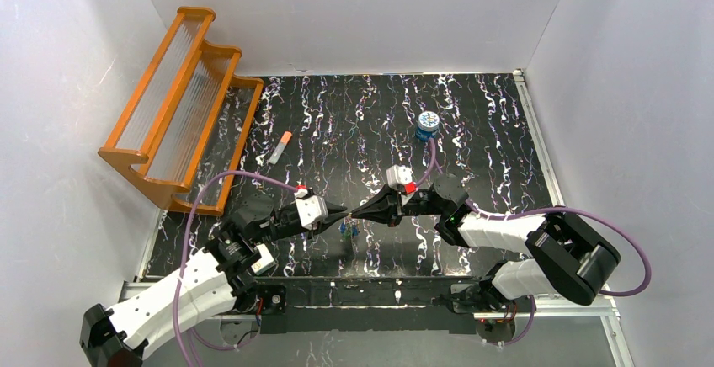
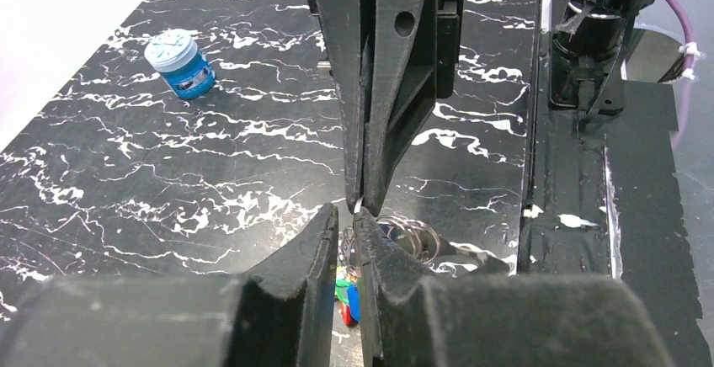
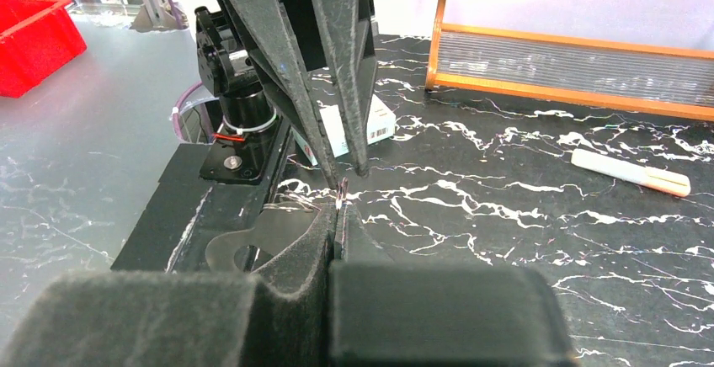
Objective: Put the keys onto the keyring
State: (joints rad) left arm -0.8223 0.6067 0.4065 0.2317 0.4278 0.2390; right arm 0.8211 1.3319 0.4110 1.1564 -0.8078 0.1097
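Pincers, two, meeting tip to tip above the near strip of the black marbled table (image 1: 488, 156). Right pincer (image 3: 338, 211): fingers pressed together with no gap, a thin silvery sliver nipped at their very tips. The sliver appears to be part of the keyring (image 2: 410, 236), whose pale wire loops hang just beside and below those tips, on the side nearer the arm bases. Left pincer (image 2: 343, 222): fingers parted by a narrow slot only, tips all but touching the right pincer's point; nothing seen clamped between them. Keys (image 2: 345, 289): small bunch with green, red and blue heads, directly beneath the left pincer's slot and close against the loops; whether threaded on cannot be told. Blue tin (image 1: 428, 123): upright, well beyond the right pincer. Orange-tipped white tube (image 1: 281, 146): lying flat, well beyond the left pincer. Orange rack (image 1: 181, 106): farther out on that pincer's left, against the wall.
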